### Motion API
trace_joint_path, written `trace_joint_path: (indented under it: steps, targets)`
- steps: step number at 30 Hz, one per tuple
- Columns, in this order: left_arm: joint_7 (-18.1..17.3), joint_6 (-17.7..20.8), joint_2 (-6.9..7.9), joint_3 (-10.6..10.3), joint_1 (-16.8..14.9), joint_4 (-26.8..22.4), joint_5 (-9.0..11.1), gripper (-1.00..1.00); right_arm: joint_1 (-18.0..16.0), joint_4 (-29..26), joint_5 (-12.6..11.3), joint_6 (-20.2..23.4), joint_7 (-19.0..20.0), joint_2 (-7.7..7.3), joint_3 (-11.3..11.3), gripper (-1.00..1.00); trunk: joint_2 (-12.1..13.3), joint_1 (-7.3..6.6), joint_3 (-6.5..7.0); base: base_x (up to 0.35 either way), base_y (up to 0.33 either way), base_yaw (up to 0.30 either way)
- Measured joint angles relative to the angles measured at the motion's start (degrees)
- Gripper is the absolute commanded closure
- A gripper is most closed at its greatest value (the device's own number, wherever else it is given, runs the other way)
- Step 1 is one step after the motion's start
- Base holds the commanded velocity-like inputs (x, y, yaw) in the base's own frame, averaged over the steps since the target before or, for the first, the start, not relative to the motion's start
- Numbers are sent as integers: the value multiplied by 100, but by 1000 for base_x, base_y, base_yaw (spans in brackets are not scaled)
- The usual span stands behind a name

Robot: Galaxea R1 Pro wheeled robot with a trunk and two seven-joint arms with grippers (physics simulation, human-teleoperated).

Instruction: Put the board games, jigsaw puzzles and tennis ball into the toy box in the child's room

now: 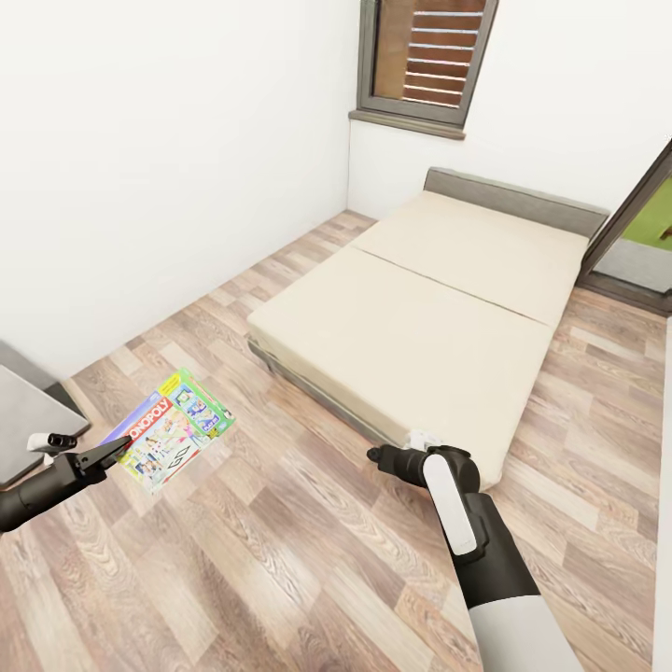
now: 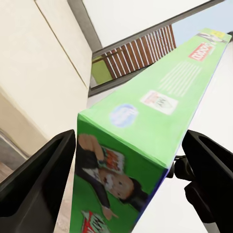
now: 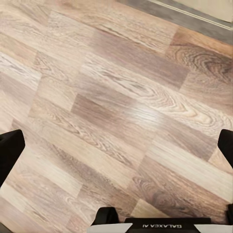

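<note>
At eight o'clock in the head view, the left gripper pinches the Monopoly carton above the wood floor. Its near end runs out of the left wrist view. The right gripper points down beside the bed, fingers spread wide over floor planks, tips in view.

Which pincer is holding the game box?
The left pincer is, shut on the Monopoly box. The right pincer is open with nothing in it, above the wood floor.

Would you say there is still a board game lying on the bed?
No, the bed's cream top is bare in the head view, and the Monopoly carton is held in the left gripper over the floor.
</note>
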Motion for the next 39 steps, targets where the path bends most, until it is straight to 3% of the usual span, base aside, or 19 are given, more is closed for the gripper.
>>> trace_joint_path:
  steps: [39]
  targets:
    - [0,0,0,-2,0,-1,-9,100,1,0,0,0,-1,7,1,-100,0,0,370,0,0,0]
